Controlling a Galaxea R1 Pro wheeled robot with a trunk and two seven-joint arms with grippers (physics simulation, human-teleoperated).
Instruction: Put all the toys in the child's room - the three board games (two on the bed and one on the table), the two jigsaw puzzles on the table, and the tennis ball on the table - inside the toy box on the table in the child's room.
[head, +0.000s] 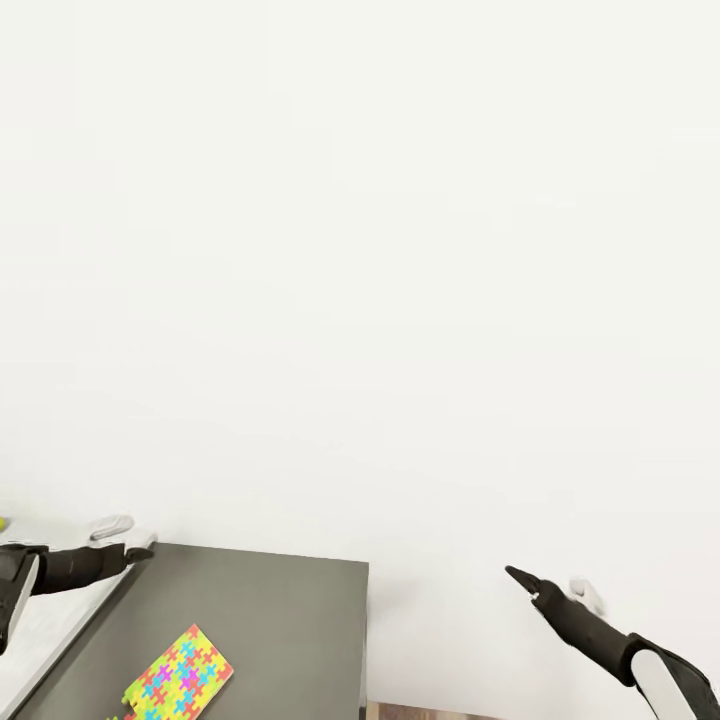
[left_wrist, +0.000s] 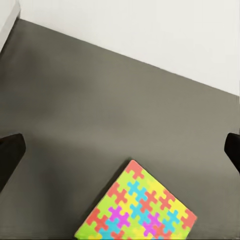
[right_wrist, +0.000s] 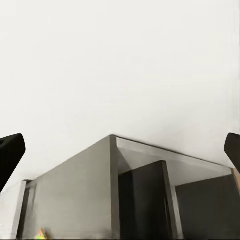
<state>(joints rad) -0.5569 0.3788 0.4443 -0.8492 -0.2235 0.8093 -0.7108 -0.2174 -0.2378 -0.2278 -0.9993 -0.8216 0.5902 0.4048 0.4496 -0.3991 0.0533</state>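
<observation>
A jigsaw puzzle (head: 180, 672) lies flat on the dark grey cabinet (head: 280, 620), white wall (head: 360, 250) behind, both grippers spread wide, empty.

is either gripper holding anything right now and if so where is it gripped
Nothing is held. The left gripper is open above the dark cabinet top, and the right gripper is open too.

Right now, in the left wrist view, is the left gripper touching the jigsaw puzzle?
No, the jigsaw puzzle lies flat on the dark grey cabinet top, apart from both open fingers.
</observation>
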